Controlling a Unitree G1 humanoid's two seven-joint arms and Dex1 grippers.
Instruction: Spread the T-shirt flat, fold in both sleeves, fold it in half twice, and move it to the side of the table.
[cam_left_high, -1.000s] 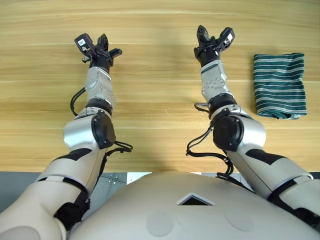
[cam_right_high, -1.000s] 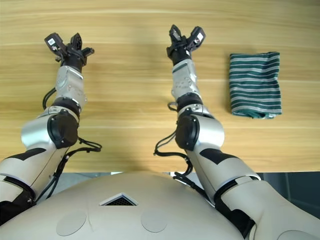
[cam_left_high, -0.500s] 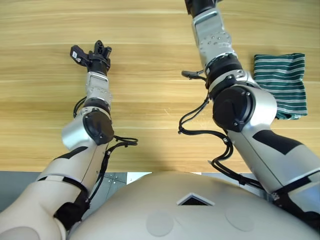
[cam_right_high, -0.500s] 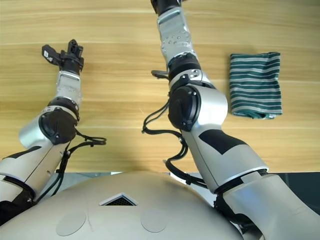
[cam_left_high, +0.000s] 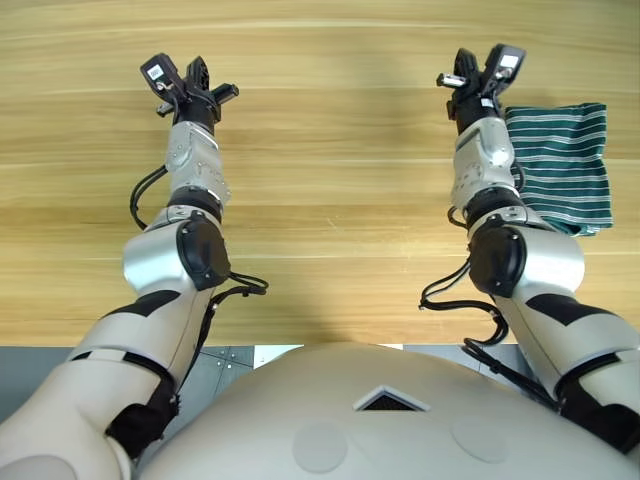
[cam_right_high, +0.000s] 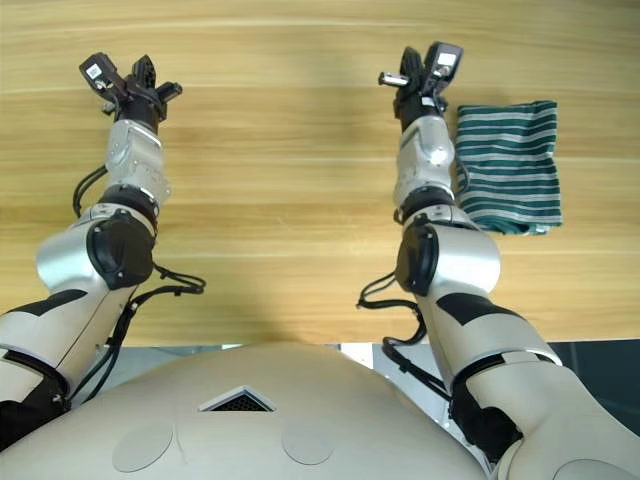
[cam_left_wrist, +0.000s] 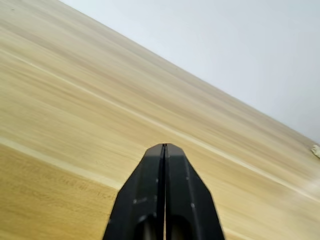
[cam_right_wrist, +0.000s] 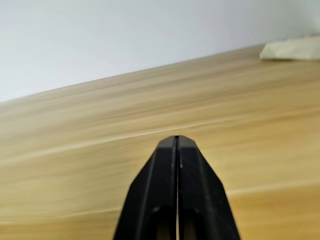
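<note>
The T-shirt, green with white stripes, lies folded into a small rectangle at the right side of the wooden table. My right gripper hovers just left of the shirt's far corner, apart from the cloth; in the right wrist view its fingers are pressed together with nothing between them. My left gripper is far over on the left side of the table above bare wood. The left wrist view shows its fingers shut and empty too.
Bare wood runs between the two arms and out to the far edge. A small pale object lies far off on the table in the right wrist view. The near table edge sits close to my torso.
The right arm has swung from high over the middle of the table to the right, ending beside the folded shirt. The left gripper has shifted slightly farther out.
</note>
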